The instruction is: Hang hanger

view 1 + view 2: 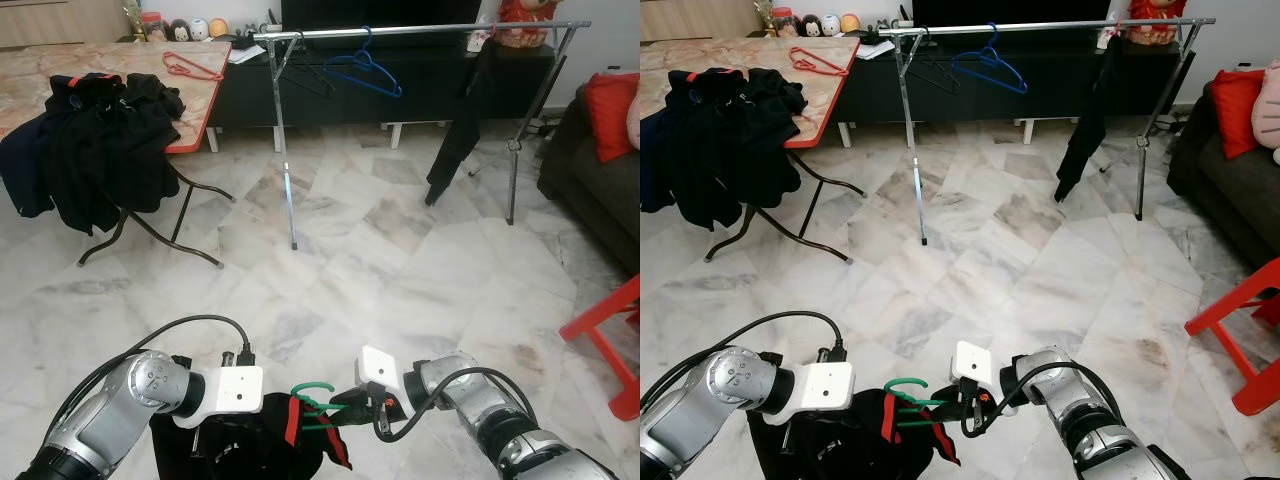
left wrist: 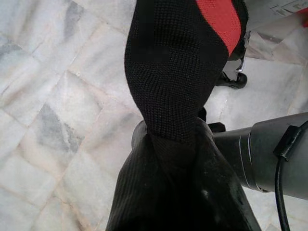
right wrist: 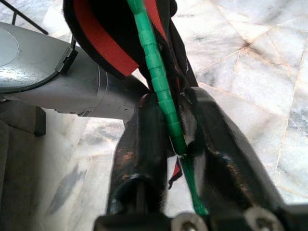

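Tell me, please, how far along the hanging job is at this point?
Done: the black garment is on the green hanger. In hand: the right gripper is shut on the green hanger, and the left gripper is shut on the black garment, low over the floor. Left: carrying it to the clothes rail, still across the room, and hooking it on.

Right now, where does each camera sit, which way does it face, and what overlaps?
Left eye, right eye: head, facing forward and down at clothes rail, table, both arms.
Left wrist: along left gripper, black garment bunched in it, floor beyond.
Right wrist: along right gripper, fingers shut on green hanger.
Shared: both wrist views see the garment and the other arm.
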Motion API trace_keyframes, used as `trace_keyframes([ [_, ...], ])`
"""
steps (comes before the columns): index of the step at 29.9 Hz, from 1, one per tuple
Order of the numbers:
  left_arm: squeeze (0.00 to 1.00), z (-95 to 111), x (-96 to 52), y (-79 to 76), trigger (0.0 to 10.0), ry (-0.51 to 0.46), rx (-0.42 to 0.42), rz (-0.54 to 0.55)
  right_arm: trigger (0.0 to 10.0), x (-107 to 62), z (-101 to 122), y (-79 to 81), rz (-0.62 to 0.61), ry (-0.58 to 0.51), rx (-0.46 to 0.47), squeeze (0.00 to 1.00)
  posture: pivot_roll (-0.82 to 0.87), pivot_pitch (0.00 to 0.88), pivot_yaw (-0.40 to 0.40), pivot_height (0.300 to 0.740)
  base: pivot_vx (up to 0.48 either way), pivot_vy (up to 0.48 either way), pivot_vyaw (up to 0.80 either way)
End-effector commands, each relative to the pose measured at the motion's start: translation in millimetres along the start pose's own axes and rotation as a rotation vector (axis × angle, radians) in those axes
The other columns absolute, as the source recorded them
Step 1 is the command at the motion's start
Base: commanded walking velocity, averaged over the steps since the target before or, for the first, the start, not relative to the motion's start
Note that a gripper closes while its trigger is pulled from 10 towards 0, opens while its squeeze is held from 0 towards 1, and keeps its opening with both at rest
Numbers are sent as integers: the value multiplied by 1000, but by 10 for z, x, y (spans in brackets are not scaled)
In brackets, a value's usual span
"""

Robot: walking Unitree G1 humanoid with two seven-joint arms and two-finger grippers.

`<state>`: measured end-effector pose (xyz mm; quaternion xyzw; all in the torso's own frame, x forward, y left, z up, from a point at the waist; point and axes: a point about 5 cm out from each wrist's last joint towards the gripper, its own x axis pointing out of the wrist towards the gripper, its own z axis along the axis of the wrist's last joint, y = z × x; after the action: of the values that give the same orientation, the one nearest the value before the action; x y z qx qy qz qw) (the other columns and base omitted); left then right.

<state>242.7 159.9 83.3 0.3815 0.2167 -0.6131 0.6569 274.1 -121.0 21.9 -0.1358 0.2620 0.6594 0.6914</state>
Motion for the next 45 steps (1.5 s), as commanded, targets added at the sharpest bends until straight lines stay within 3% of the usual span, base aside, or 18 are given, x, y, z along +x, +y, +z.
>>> trace_keyframes([
  [1,0,34,-30,34,10000,2,33,2,0,18,-26,19,2,9,1,0,60,0,4,716,0,0,0],
  [18,0,46,-78,75,10000,8,49,11,0,48,-20,10,-32,8,-4,0,68,0,8,716,0,0,0],
  [29,0,90,-90,85,10000,-10,50,-6,0,25,-14,-60,-159,18,-42,0,69,0,10,716,0,0,0],
  [30,318,97,-93,88,10000,-13,50,-6,0,24,-17,-66,-173,19,-41,0,70,0,9,716,0,0,0],
  [31,847,105,-95,94,10000,-16,52,-3,0,23,-19,-72,-187,20,-41,0,72,0,8,716,0,0,0],
  [32,847,111,-97,101,10000,-18,54,-1,0,24,-23,-78,-201,21,-40,0,74,0,7,716,0,0,0],
  [33,1000,118,-100,111,10000,-19,56,2,0,28,-27,-80,-211,23,-40,0,74,0,7,716,0,0,0],
  [40,1000,152,-133,154,10000,-27,65,15,0,39,-30,-117,-308,23,-46,0,80,0,5,716,0,0,0],
  [45,1000,171,-156,184,10000,-26,75,30,0,5,-18,-191,-449,16,-50,0,82,0,2,716,0,0,0],
])
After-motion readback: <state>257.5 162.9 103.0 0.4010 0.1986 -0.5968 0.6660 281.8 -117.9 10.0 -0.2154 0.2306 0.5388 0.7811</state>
